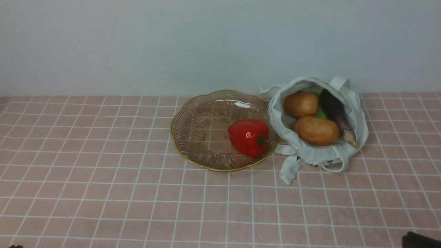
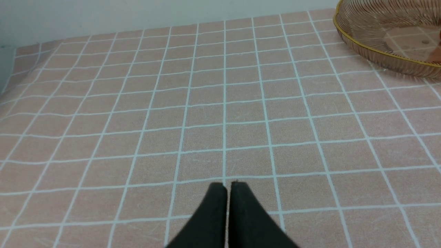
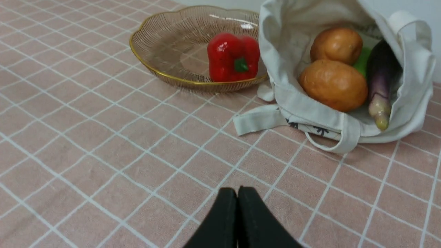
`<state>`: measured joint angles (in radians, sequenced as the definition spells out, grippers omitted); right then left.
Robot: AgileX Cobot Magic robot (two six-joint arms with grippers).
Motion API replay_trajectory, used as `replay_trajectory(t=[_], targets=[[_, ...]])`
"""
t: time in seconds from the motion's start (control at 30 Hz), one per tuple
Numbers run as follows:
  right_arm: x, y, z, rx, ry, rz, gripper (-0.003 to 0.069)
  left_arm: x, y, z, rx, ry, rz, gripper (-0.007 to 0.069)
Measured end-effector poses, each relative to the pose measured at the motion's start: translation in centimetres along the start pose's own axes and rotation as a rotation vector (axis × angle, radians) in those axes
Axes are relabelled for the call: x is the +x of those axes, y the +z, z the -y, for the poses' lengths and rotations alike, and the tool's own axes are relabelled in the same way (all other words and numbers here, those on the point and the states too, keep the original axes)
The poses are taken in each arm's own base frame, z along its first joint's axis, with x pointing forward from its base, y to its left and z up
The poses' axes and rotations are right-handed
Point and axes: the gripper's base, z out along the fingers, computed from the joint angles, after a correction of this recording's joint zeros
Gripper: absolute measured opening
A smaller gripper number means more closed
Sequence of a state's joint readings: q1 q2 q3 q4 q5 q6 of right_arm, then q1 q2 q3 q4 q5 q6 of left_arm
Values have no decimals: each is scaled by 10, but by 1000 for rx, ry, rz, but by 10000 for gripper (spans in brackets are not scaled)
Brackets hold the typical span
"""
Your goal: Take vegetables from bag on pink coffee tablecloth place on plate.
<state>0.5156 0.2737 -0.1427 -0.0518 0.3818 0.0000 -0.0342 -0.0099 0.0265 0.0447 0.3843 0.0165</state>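
While the left pincer [image 2: 227, 187] and right pincer [image 3: 237, 191] hover low, both are closed

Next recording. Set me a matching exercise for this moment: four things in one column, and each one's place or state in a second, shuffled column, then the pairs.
Column one
1. red bell pepper
2. eggplant
3. bag
4. right hand

Column two
A. inside the bag
B. shut, holding nothing
C. on the plate
D. lying on the tablecloth, on the plate's right

Pairs: 1-C, 2-A, 3-D, 4-B
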Motion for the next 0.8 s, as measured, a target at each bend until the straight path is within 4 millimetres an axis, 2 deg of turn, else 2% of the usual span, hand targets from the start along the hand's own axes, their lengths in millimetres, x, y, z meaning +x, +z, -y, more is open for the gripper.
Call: replay_trajectory(t=[0.17, 0.27, 0.43, 0.8], targets=[[-2, -7, 0, 7, 2, 77, -15, 0, 0, 0, 0, 0, 0, -4], [4, -10, 2, 39, 11, 118, -15, 0, 0, 0, 0, 0, 0, -4], [27, -10, 9, 184, 50, 121, -15, 0, 0, 0, 0, 0, 0, -4], [37, -15, 19, 409, 171, 164, -15, 0, 0, 0, 0, 0, 0, -4]])
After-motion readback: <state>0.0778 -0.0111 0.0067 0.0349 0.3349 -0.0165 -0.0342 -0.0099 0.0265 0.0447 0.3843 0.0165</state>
